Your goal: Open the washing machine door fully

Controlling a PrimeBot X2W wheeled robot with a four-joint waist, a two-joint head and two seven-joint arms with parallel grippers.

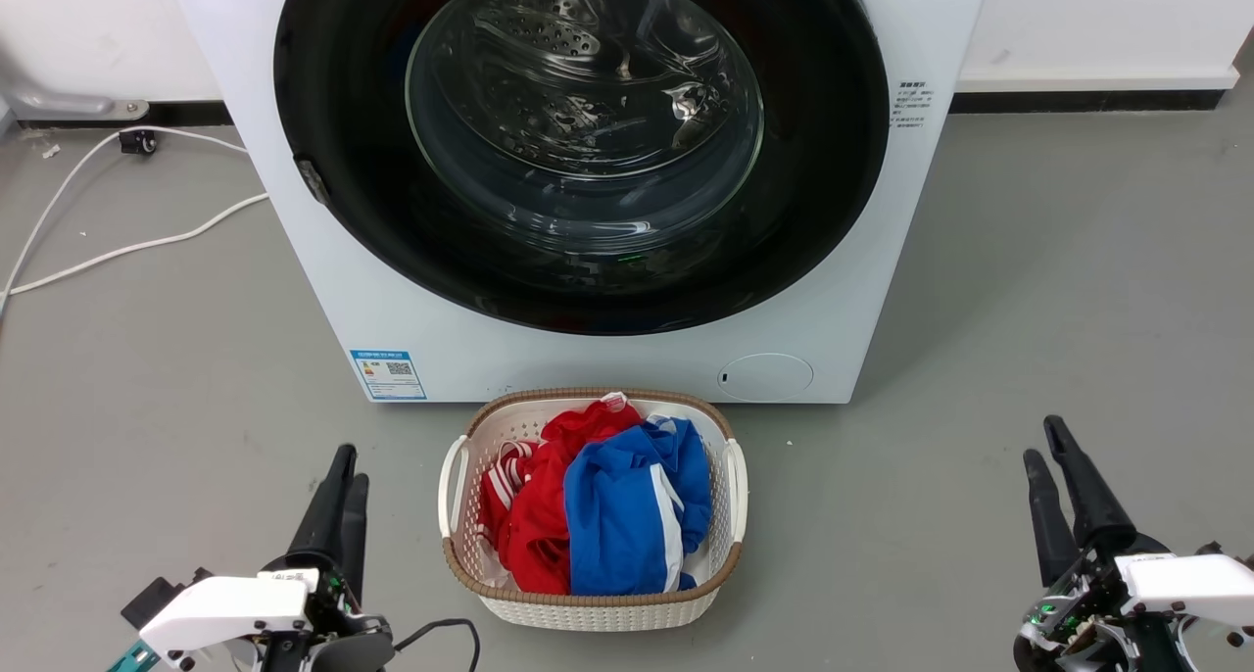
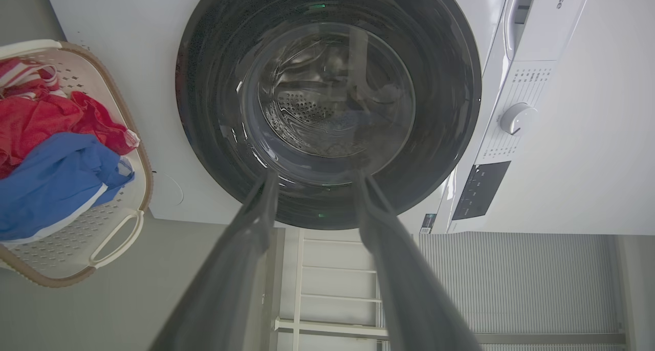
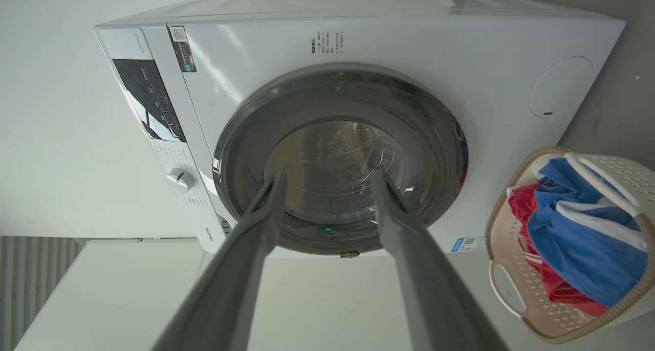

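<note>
Washing machine door (image 1: 583,133): shut, at my 12 o'clock behind the basket (image 1: 737,476). Left gripper (image 1: 353,464) at 7, right gripper (image 1: 1042,439) at 5; both have fingers apart and hold nothing. I judge the approach not begun; next I must reach the catch (image 1: 312,180) at the rim's 9 o'clock.

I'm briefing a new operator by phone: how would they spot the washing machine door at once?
Find the white washing machine behind the laundry basket. The washing machine door covers most of its front: a wide glossy black rim around a clear bulging glass bowl. Unlike the small white round flap at the front's lower right, it is black and huge.
</note>
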